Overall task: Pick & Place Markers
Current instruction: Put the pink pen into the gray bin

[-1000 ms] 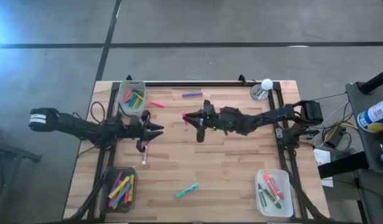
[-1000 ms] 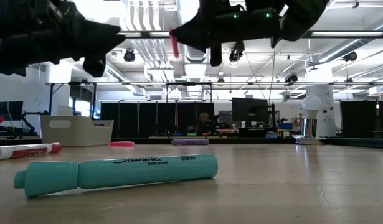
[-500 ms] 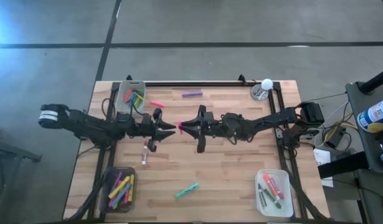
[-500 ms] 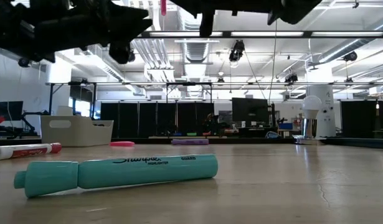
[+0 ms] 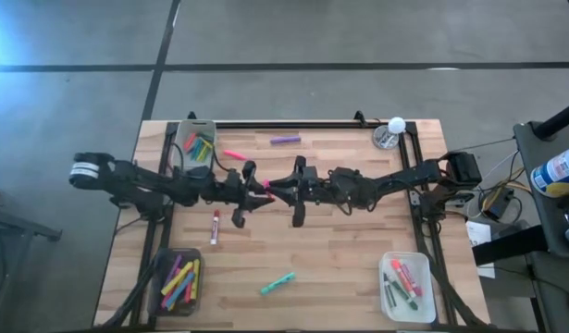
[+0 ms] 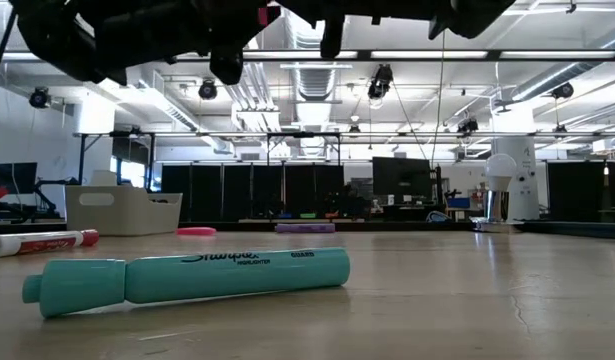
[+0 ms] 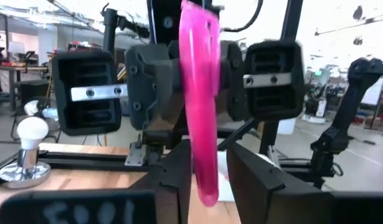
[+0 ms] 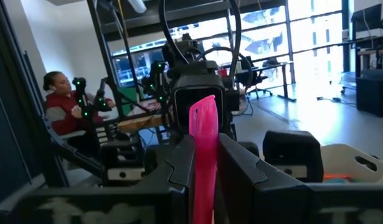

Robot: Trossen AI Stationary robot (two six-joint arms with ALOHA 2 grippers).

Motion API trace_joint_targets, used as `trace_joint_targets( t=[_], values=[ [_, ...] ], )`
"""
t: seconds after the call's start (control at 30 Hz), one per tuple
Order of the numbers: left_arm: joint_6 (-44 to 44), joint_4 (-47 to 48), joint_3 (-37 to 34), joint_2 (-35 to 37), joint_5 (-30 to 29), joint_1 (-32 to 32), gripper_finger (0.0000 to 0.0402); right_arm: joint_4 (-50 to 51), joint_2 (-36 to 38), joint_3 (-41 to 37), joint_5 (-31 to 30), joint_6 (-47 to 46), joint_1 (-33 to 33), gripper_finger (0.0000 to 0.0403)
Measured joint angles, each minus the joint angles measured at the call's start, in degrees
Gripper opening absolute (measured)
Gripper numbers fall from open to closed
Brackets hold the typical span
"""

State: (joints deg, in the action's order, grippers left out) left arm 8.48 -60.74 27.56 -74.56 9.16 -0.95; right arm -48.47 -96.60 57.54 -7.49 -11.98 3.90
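High view: right gripper [image 5: 271, 188] is clamped on the pink marker [image 5: 265, 186] above mid-table; left gripper [image 5: 256, 189] meets it, fingers [image 7: 172, 180] apart around the marker's free end. Risk: if right releases before left clamps, the marker drops.
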Motion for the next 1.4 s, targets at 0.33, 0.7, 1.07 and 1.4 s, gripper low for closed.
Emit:
trace_joint_targets(
  t=[0.33, 0.7, 1.07, 1.4],
  values=[
    [-2.2, 7.4, 0.3, 5.3, -5.7, 0.1, 0.0029, 3.1, 0.3, -0.1, -1.2, 1.3, 0.0, 0.0088],
    [4.6, 65.8, 8.4, 26.1, -36.2, -1.9, 0.0029, 21.5, 9.4, -0.2, -7.6, 4.7, 0.2, 0.0156],
    [12.4, 102.4, 19.4, 23.1, -42.7, -20.5, 0.0029, 32.1, 11.4, -1.4, -12.2, 4.2, 1.4, 0.0105],
    [5.4, 101.3, 18.2, 10.8, -31.6, -44.9, 0.0029, 32.0, 11.4, -3.7, -12.2, 4.2, 1.6, 0.0061]
  ],
)
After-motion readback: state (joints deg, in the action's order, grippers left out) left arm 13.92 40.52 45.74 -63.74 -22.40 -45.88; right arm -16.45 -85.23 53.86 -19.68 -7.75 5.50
